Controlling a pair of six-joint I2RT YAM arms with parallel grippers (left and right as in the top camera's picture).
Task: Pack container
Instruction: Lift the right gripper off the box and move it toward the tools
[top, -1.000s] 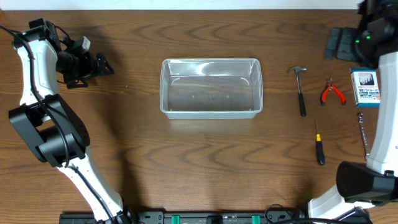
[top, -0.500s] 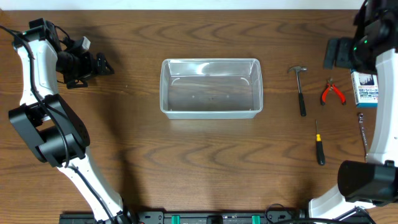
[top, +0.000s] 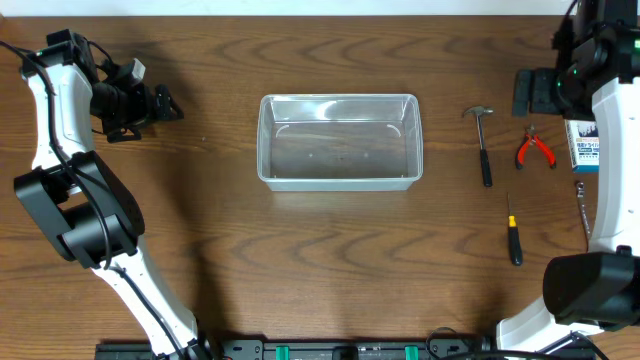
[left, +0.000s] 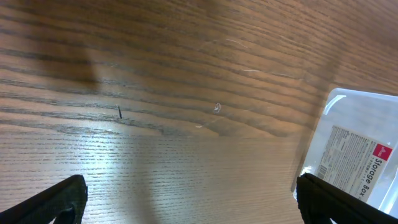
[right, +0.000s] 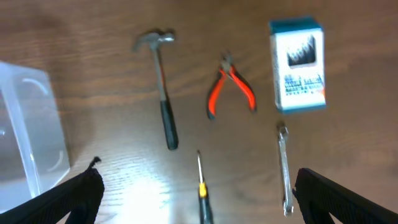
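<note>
Hanging over the far right part of the tabletop, the right gripper (top: 530, 92) has its jaws spread wide with nothing between them. Its wrist view looks down on a loose row of tools. The hammer (top: 484, 145) lies nearest the middle of the tabletop, head toward the far edge. The red-handled pliers (top: 534, 150) are next to it, and a small blue-and-white box (top: 588, 145) sits close to the right edge. Nearer the front edge lie a screwdriver (top: 512, 232) and a slim wrench (top: 584, 210), each apart from the others.

The container (top: 338, 183) stands in the middle of the tabletop, a little toward the far edge and well left of the hammer. It is upright and has nothing in it.

Over by the left edge, toward the far corner, the left gripper (top: 168, 104) is also spread and empty. Its wrist view shows bare wood and one labelled corner of the container.

Packing appears not to have begun, and the step in hand looks like lining up for a first pick on the right side. Hammer and pliers are the closest candidates. Either would call for lowering the jaws astride a handle, across its width. The fingertips would have to come almost to the wood, since these tools lie flat. The tool would then be lifted clear and carried left over the container's rim.
</note>
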